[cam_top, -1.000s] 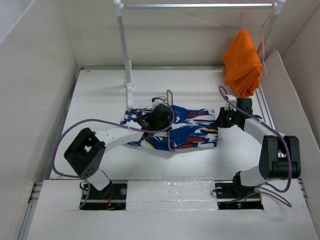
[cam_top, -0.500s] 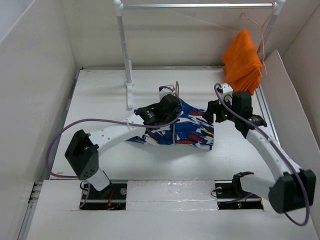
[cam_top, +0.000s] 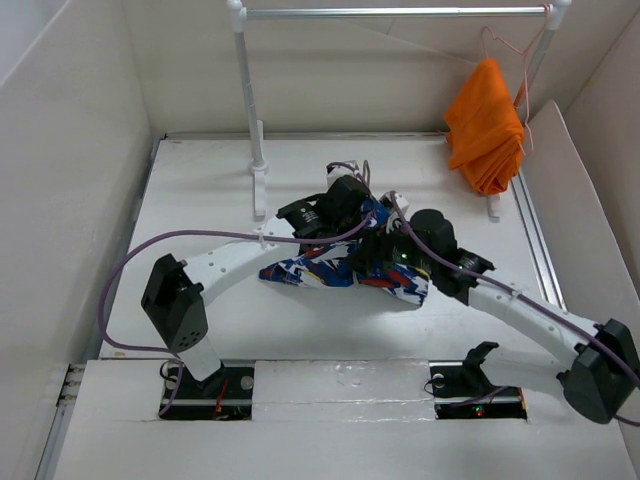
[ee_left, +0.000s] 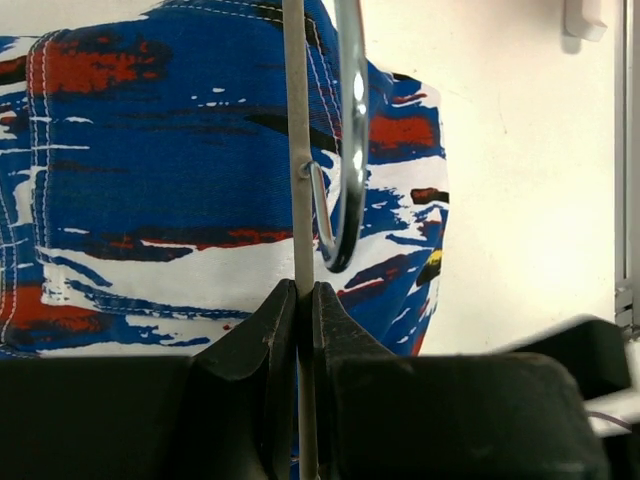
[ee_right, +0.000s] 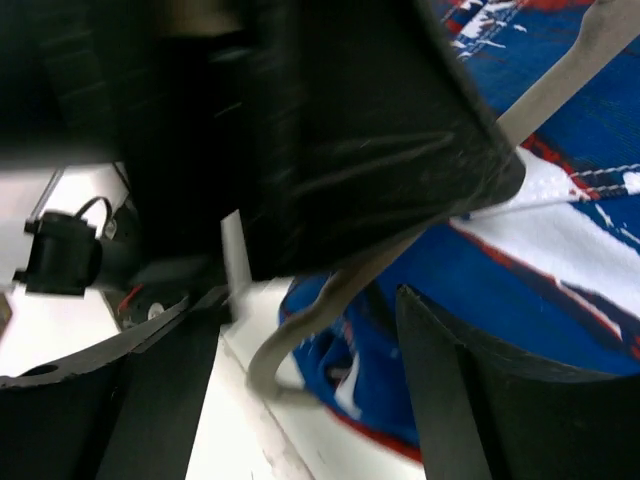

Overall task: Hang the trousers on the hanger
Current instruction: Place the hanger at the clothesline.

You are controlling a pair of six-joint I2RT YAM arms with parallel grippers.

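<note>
The trousers point(cam_top: 320, 270), deep blue with white, red and black strokes, hang from the hanger over the middle of the table. My left gripper point(ee_left: 303, 295) is shut on a thin grey bar of the hanger point(ee_left: 296, 150), whose silver hook point(ee_left: 352, 120) curves up in front of the trousers point(ee_left: 150, 150). Seen from above, the left gripper point(cam_top: 358, 210) hovers over the cloth's far edge. My right gripper point(cam_top: 378, 255) stands open just right of it, above the cloth. In the right wrist view its fingers point(ee_right: 470, 400) straddle a curved corner of the hanger point(ee_right: 300, 330), with the trousers point(ee_right: 580, 260) beneath.
An orange garment point(cam_top: 487, 125) hangs on a thin pinkish wire hanger at the right end of the rail point(cam_top: 390, 12). The rail's white post point(cam_top: 250, 100) stands at the back left. White walls close in the table on both sides.
My right gripper opened and swung left from the trousers' right end to over their middle. The left gripper carried the hanger back and to the right, and the trousers rose with it.
</note>
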